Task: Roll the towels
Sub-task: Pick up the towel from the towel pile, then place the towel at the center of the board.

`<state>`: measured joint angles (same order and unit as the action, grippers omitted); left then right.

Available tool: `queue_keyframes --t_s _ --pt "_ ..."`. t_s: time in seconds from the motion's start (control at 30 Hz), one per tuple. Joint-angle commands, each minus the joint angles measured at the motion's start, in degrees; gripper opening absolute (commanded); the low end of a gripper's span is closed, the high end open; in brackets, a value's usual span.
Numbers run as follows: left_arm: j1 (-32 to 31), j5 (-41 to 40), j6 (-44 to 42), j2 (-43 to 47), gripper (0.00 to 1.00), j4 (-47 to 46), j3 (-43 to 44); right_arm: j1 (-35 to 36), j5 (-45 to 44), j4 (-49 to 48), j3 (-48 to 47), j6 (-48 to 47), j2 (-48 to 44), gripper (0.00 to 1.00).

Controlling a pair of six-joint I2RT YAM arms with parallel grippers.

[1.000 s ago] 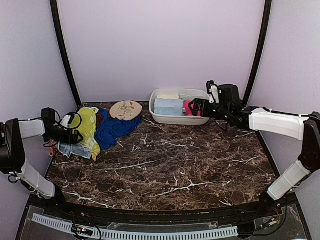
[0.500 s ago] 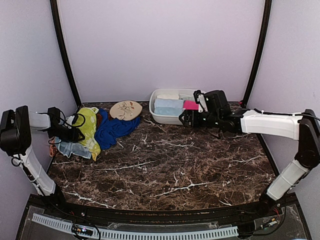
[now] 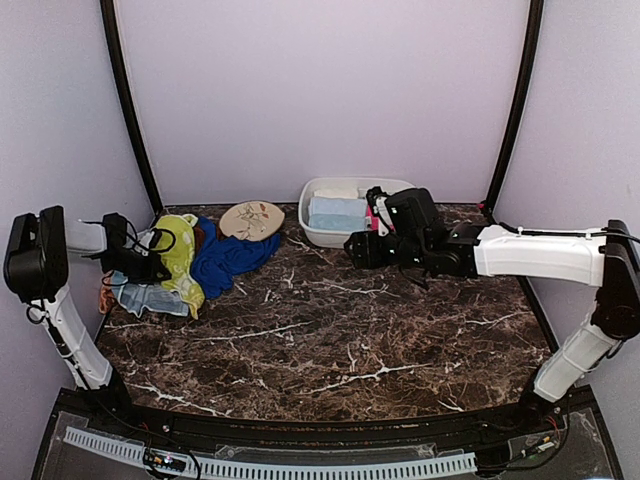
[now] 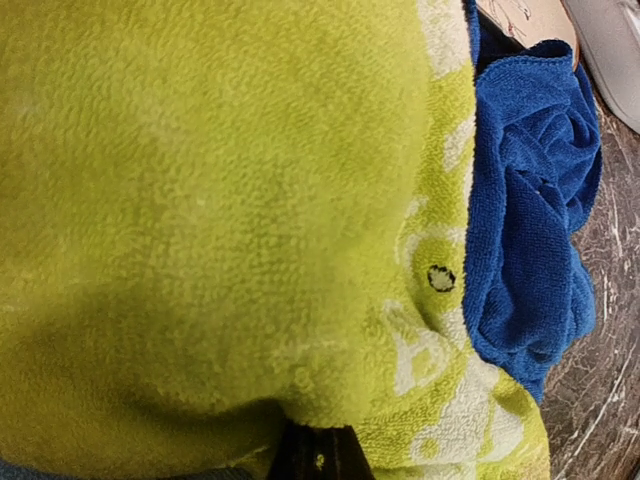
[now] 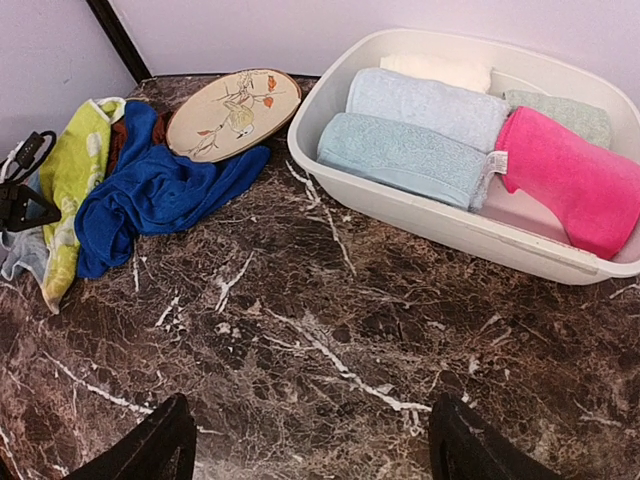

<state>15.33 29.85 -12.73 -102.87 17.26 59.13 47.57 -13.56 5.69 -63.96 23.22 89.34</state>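
From above, the left hand [image 3: 150,264] sits at the far left of the desk [image 3: 330,330], against the edge of the yellow-green towel [image 3: 178,252]. That towel tops a loose heap with the royal blue towel [image 3: 225,258] beside it and a pale blue towel [image 3: 148,298] lying nearer the arm bases. The oval floral disc [image 3: 251,220] lies just behind the heap. The right hand [image 3: 352,248] hangs low over the desk just in front of the white basin [image 3: 330,238], whose rolled towels are partly hidden by the arm.

The left wrist camera is almost filled by the yellow-green towel [image 4: 200,200], bunched down over a dark finger [image 4: 320,456] at the bottom edge. The left hand is pressed together on this cloth. The royal blue towel [image 4: 530,230] lies crumpled on the right, touching it.

In the right wrist view the two fingers [image 5: 150,445] stand wide apart with only bare marble between them. In the basin [image 5: 440,225] ahead lie two pale blue rolls [image 5: 405,155], a hot pink roll [image 5: 570,185], a mint roll [image 5: 565,112] and a cream roll [image 5: 435,68]. The heap and the disc [image 5: 232,110] lie at the far left.
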Motion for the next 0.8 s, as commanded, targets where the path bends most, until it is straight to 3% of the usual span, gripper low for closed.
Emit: queue_keyframes --t_s 0.0,0.4,0.57,0.77 --pt "-1.26 5.32 0.1 2.53 0.0 6.91 2.36 1.29 -3.48 0.86 -1.53 -0.76 -2.76 0.79" --pt "-3.91 14.13 -5.44 29.25 0.0 14.87 8.08 1.31 -4.93 2.01 -1.69 -1.56 -4.62 0.78" --pt "-13.19 16.89 -8.38 33.77 0.0 19.88 11.47 1.3 -6.44 3.34 -3.76 -2.21 -5.64 0.78" --pt "-26.34 19.34 -9.05 32.88 0.0 23.32 17.99 1.17 -10.57 5.87 -4.07 -3.4 -8.52 0.81"
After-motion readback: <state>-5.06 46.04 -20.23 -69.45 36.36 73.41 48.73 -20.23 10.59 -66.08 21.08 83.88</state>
